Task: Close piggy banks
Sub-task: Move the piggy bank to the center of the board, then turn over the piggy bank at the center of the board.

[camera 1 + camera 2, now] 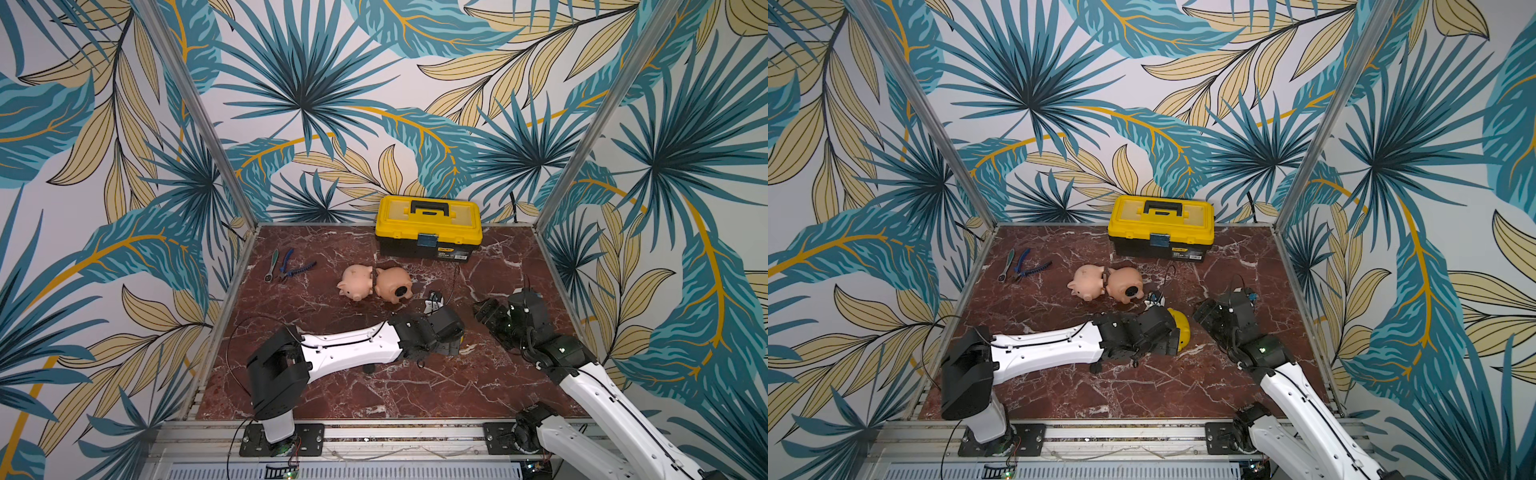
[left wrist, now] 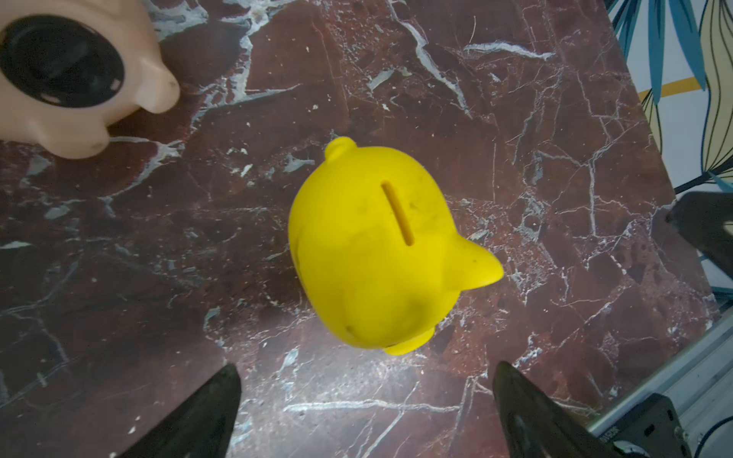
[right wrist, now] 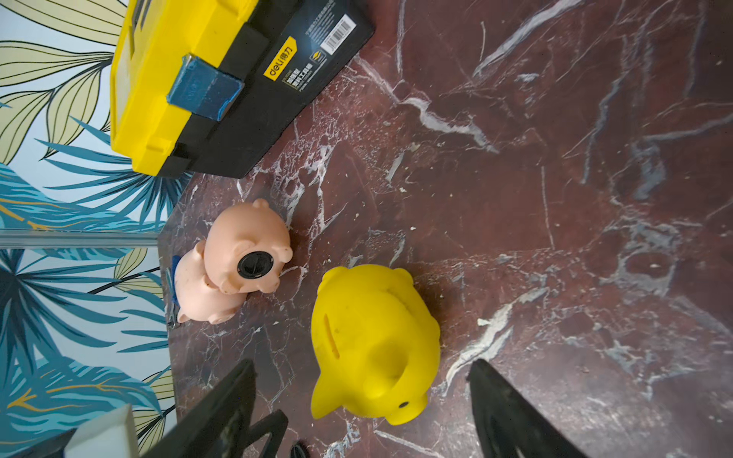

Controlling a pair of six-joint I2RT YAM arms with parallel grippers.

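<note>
My left pincer (image 2: 367, 370) and right pincer (image 3: 361, 363) gape empty near the yellow pig (image 2: 373, 246), which stands slot-up, belly hidden. Beyond, the peach pig (image 3: 250, 242) lies sideways with its black plug (image 3: 254, 265) seated: one done, I judge. The pale pink pig (image 3: 198, 295) touches it, underside unseen.

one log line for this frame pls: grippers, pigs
left gripper: open | right gripper: open | bright yellow plastic piggy bank: slot up, ungripped | darker peach-pink plastic piggy bank: on side, black plug in belly
</note>
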